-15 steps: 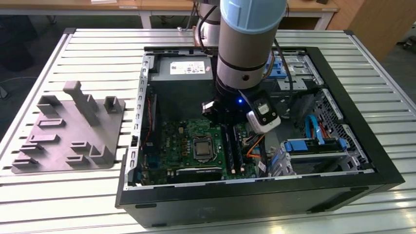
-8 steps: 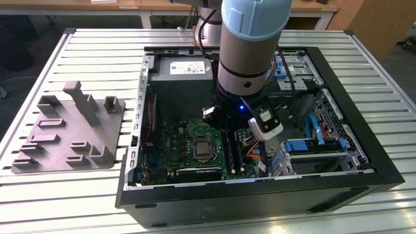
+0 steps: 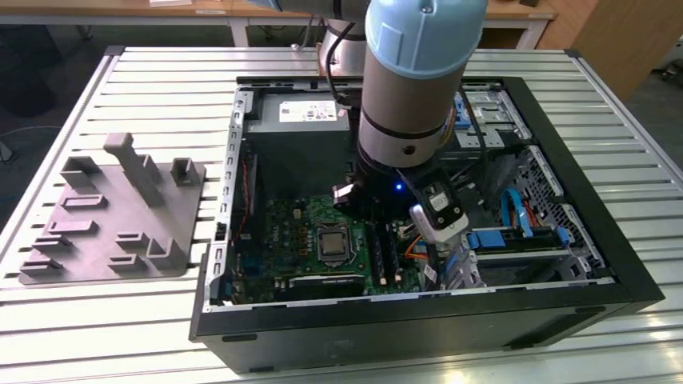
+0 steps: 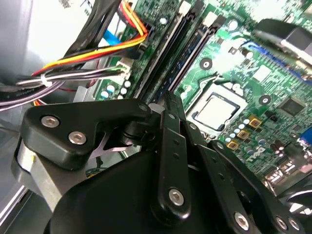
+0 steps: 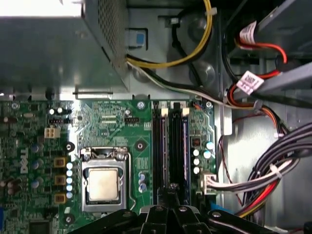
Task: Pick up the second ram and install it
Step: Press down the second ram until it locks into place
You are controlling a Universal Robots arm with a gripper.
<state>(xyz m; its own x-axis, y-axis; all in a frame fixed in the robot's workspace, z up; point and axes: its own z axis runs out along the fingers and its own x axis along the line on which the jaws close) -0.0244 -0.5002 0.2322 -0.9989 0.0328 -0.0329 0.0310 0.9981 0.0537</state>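
Gripper: the black gripper (image 5: pixel 173 191) (image 4: pixel 168 100) hangs at the tip of the pale blue arm (image 3: pixel 421 80), low inside the case and over the memory slots. It is shut; whether it has hold of anything cannot be told.

Second ram: the second ram (image 5: pixel 185 146) (image 4: pixel 192 58) shows as a thin dark blue edge standing in one of the long black slots. Its near end is just beside the gripper's tip; contact cannot be made out.

Motherboard: a green motherboard (image 5: pixel 117 126) (image 4: pixel 243 73) (image 3: pixel 293 232) lies flat in the case, with a square silver processor (image 5: pixel 103 185) (image 4: pixel 217 109) (image 3: pixel 333 244) near the slots.

Writing: white lettering runs along one edge of the motherboard. A white label (image 3: pixel 313 112) sits on the grey power supply (image 3: pixel 299 136). A small white tag (image 5: pixel 246 82) hangs on a cable. Their print is left unread.

Case and contents: an open black computer case (image 3: pixel 629 272) lies on its side at the centre of the exterior view. It holds the motherboard, the power supply and bundled cables (image 5: pixel 273 170) (image 4: pixel 87 63) in black, red, yellow and orange.

Surroundings: the case rests on a slatted metal table (image 3: pixel 160 320). A grey moulded fixture (image 3: pixel 117 216) lies at the exterior view's left, close beside the case.
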